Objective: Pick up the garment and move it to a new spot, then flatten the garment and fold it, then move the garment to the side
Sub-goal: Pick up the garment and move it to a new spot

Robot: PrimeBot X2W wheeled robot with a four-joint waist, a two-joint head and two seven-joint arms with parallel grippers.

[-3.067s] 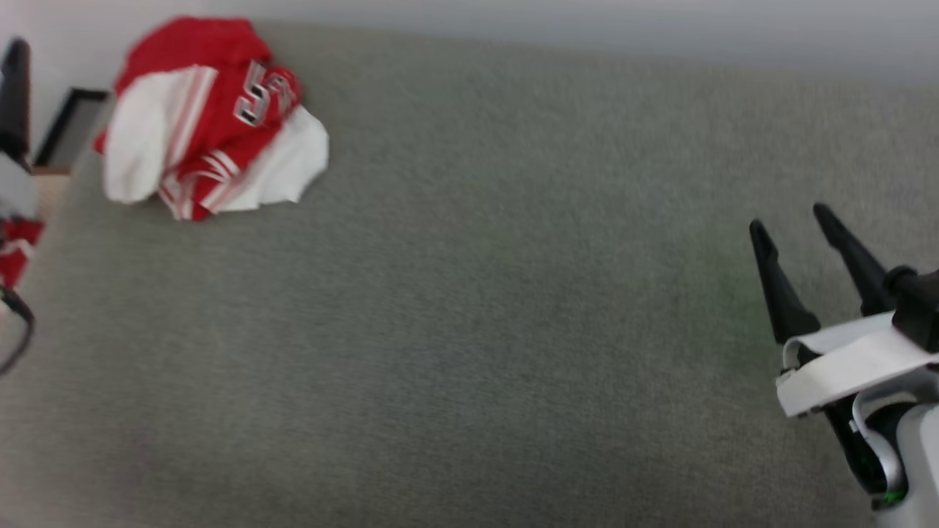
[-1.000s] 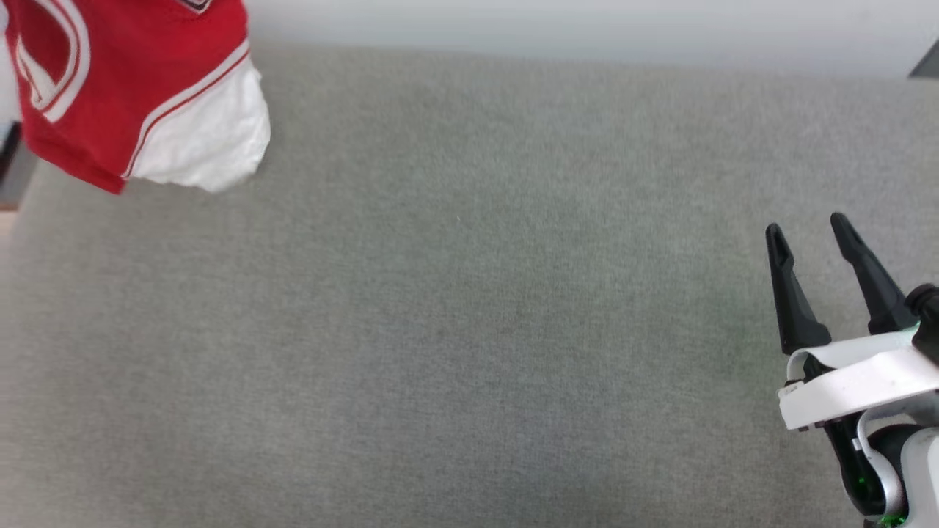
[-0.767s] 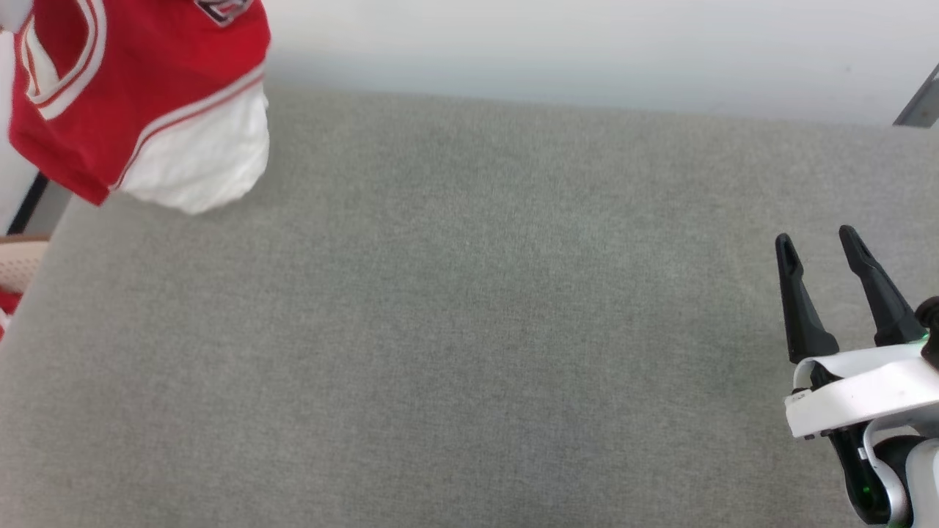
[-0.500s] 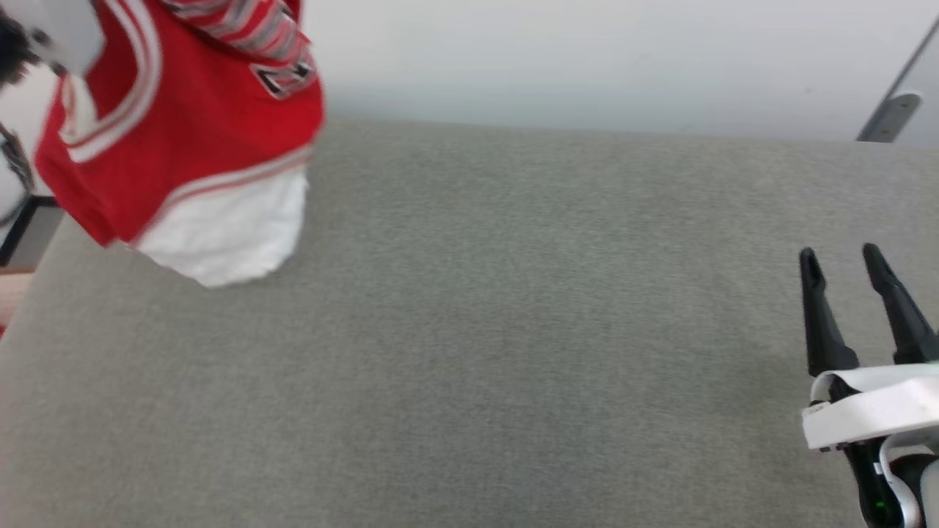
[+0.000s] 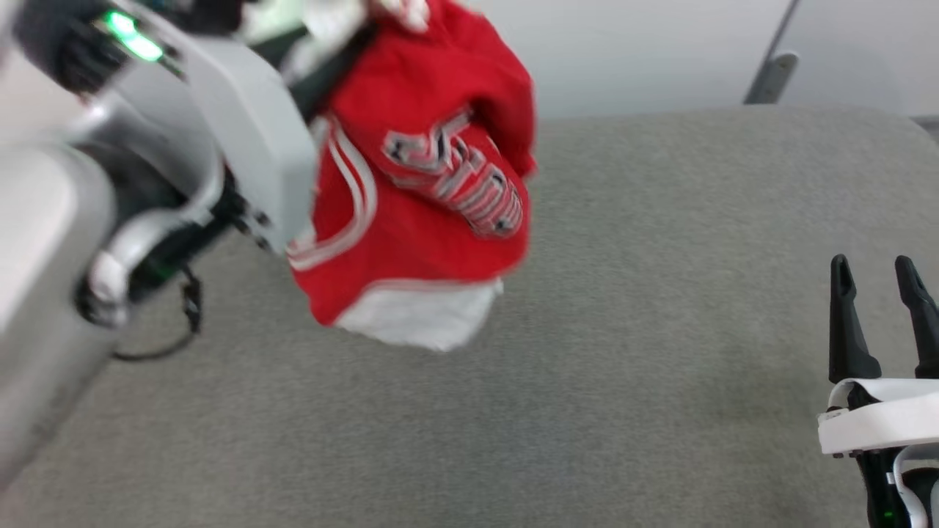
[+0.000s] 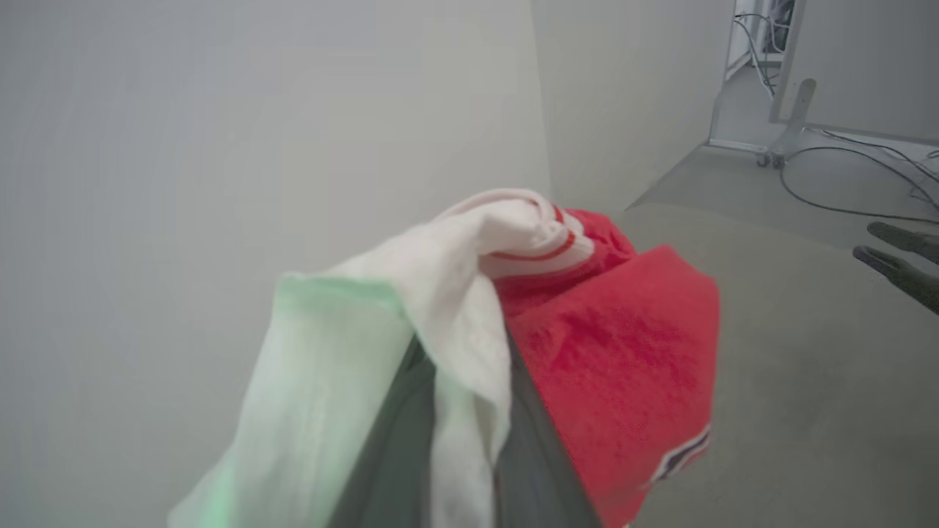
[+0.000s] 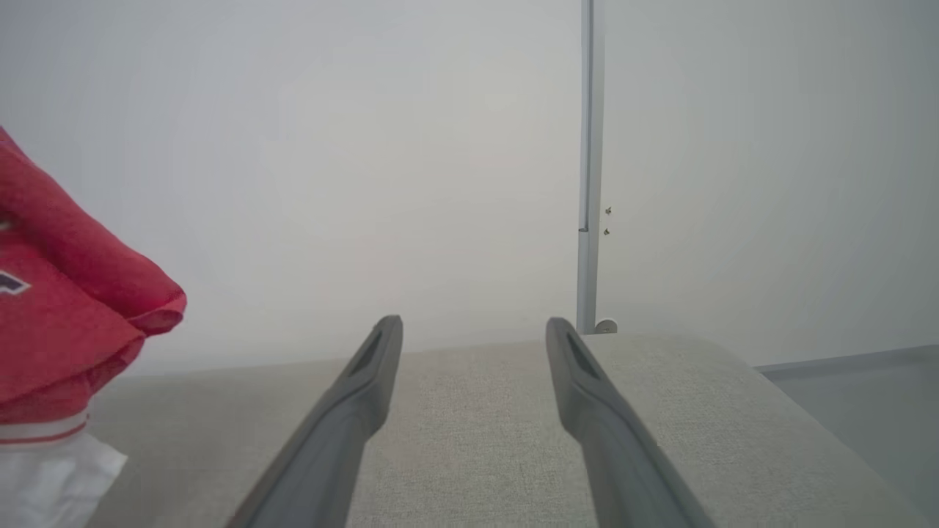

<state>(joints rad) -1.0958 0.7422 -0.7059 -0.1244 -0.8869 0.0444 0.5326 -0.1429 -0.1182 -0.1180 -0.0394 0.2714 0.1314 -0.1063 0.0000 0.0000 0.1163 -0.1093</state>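
Garment: one, clamped in left fingers; right fingers apart, empty

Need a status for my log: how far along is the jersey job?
Done: the pickup; the garment hangs bunched from the left gripper over the grey surface. In hand: carrying it to a new spot. Left: laying it down, flattening, folding and moving it aside. The right gripper waits open, holding nothing.
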